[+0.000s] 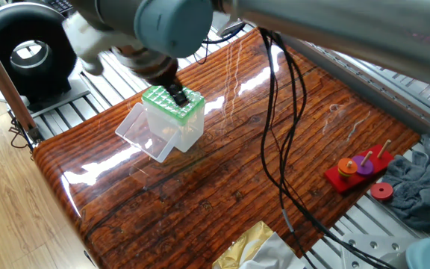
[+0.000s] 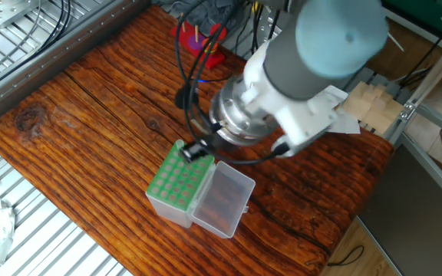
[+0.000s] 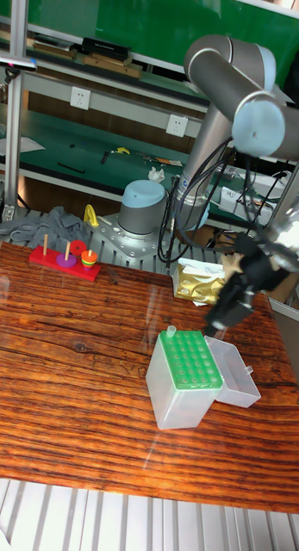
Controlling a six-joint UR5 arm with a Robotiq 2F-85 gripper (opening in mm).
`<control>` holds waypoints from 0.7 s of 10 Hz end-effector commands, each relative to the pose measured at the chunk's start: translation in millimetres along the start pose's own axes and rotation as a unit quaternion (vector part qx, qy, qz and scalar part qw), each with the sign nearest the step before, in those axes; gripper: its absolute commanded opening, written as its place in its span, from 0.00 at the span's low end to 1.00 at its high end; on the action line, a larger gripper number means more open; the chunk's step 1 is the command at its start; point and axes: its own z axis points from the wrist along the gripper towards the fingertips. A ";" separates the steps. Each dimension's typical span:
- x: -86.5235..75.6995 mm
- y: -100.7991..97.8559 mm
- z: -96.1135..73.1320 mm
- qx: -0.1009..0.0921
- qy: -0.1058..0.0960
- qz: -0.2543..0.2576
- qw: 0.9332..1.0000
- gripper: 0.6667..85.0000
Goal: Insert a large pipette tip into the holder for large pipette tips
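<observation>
The holder for large pipette tips (image 1: 172,106) (image 2: 173,180) (image 3: 185,368) is a clear box with a green grid top, near the table's corner. Its clear lid (image 1: 142,131) (image 2: 224,197) (image 3: 237,372) hangs open to one side. In the tall fixed view a whitish large pipette tip (image 3: 171,331) pokes up from a far corner hole of the grid. My gripper (image 1: 178,97) (image 2: 195,149) (image 3: 211,327) points steeply down at an edge of the green top, its dark fingers about half open. Whether anything is held between them is too small to tell.
A red peg toy with coloured rings (image 1: 358,169) (image 2: 203,40) (image 3: 66,259) and a grey cloth (image 1: 418,188) (image 3: 35,227) lie at the far end of the table. A gold foil bag (image 1: 249,245) (image 3: 201,280) sits at one edge. Black cables (image 1: 275,149) hang from the arm.
</observation>
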 end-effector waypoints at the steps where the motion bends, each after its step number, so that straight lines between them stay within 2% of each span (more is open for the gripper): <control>1: -94.0 3.8 -52.6 -0.022 -0.149 0.106 0.983 0.49; 2: -119.7 -1.4 -60.8 -0.028 -0.195 0.145 0.970 0.45; 3: -136.9 -5.2 -67.1 -0.039 -0.227 0.187 0.955 0.43; 4: -149.3 -10.5 -74.0 -0.051 -0.253 0.247 0.934 0.32; 5: -160.0 -21.2 -81.0 -0.047 -0.282 0.279 0.917 0.25; 6: -162.9 -29.7 -82.8 -0.044 -0.291 0.312 0.903 0.19; 7: -159.5 -36.6 -79.8 -0.038 -0.284 0.341 0.895 0.06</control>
